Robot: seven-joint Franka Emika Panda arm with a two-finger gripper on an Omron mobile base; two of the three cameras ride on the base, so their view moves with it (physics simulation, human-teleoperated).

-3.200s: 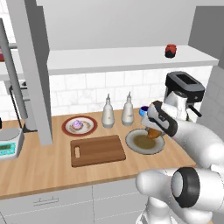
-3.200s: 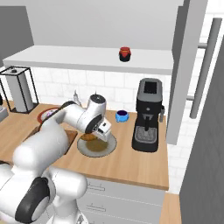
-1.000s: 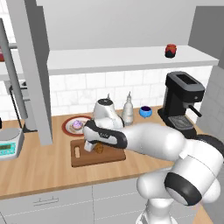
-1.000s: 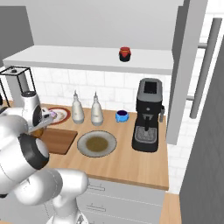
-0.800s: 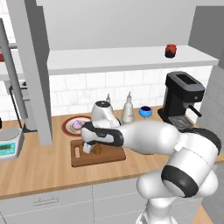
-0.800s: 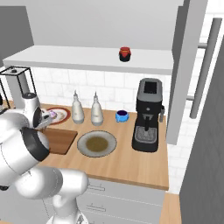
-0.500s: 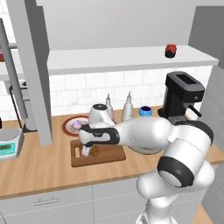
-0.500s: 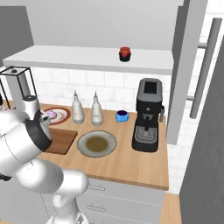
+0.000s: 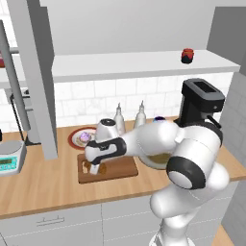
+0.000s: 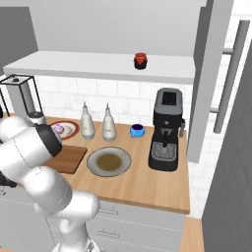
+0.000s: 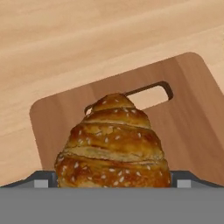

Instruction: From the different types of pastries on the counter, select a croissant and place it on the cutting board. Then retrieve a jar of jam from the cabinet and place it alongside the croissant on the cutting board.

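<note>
Croissant (image 11: pixel 113 146), golden-brown, ridged and seed-flecked, clamped in the gripper (image 9: pixel 94 167) over the cutting board (image 11: pixel 192 113)

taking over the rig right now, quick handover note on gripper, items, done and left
Gripper: shut on the croissant, low over the handle end of the cutting board.
Cupcake: on its plate at the back of the counter.
Jar of jam: on the wall shelf, untouched.
Done: croissant picked and carried to the board.
Left: release it there, then fetch the jar and set it beside the croissant.
</note>
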